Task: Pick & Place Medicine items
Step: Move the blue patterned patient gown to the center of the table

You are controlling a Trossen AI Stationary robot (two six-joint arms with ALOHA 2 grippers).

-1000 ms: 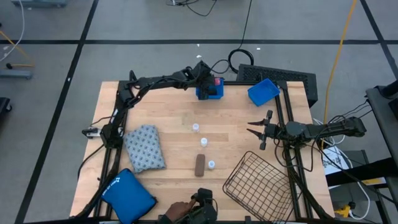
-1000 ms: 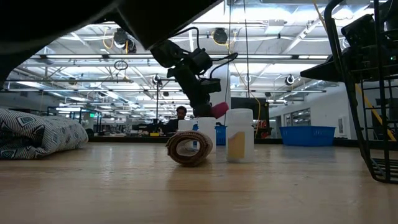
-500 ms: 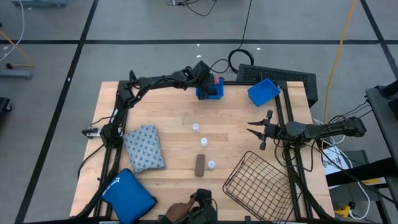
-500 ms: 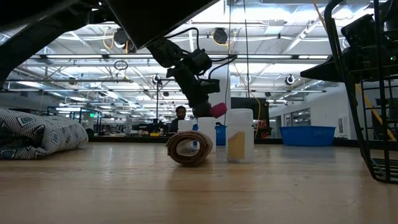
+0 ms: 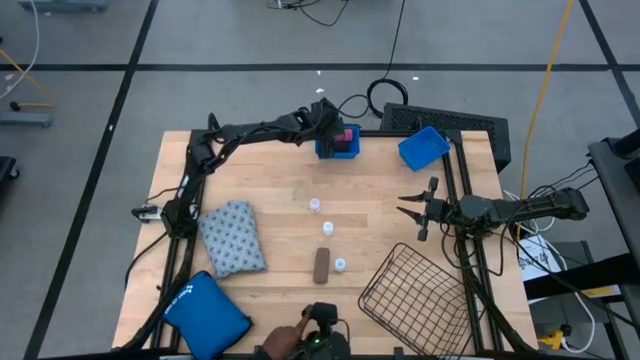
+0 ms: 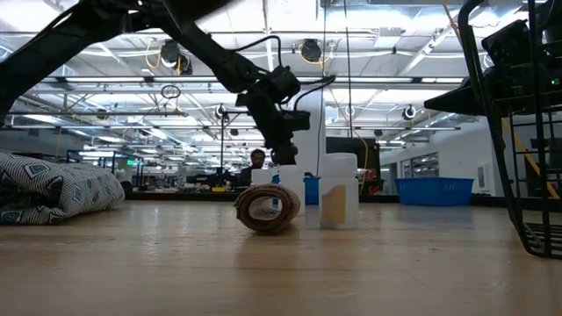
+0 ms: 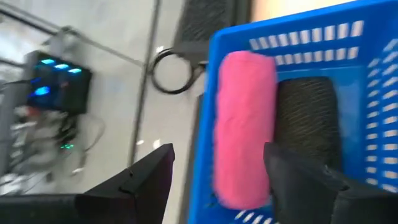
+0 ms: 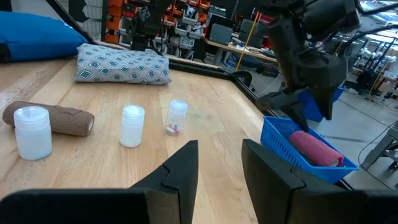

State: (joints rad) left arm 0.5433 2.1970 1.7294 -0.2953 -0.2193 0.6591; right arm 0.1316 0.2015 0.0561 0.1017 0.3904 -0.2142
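At the table's far edge stands a small blue basket (image 5: pixel 326 152). In it a pink bandage roll (image 7: pixel 244 124) lies beside a black one (image 7: pixel 308 118). My left gripper (image 5: pixel 330 126) hangs open just above the basket, its fingers on either side of the pink roll and apart from it. A brown roll (image 5: pixel 321 264), three white vials (image 5: pixel 327 228) and the patterned soft pack (image 5: pixel 232 237) rest on the wood. My right gripper (image 5: pixel 410 208) waits level at the right side, open and with nothing in it.
A second blue bin (image 5: pixel 423 147) stands at the far right and a tilted wire basket (image 5: pixel 415 295) at the near right. The large plain blue pouch (image 5: pixel 205 308) lies at the near left corner. A person's hand (image 5: pixel 295 338) shows at the near edge.
My left gripper has opened over the blue basket and let go of the pink roll. The roll has dropped from between the fingers and now lies in the basket beside the black one. The arm has stayed in place.
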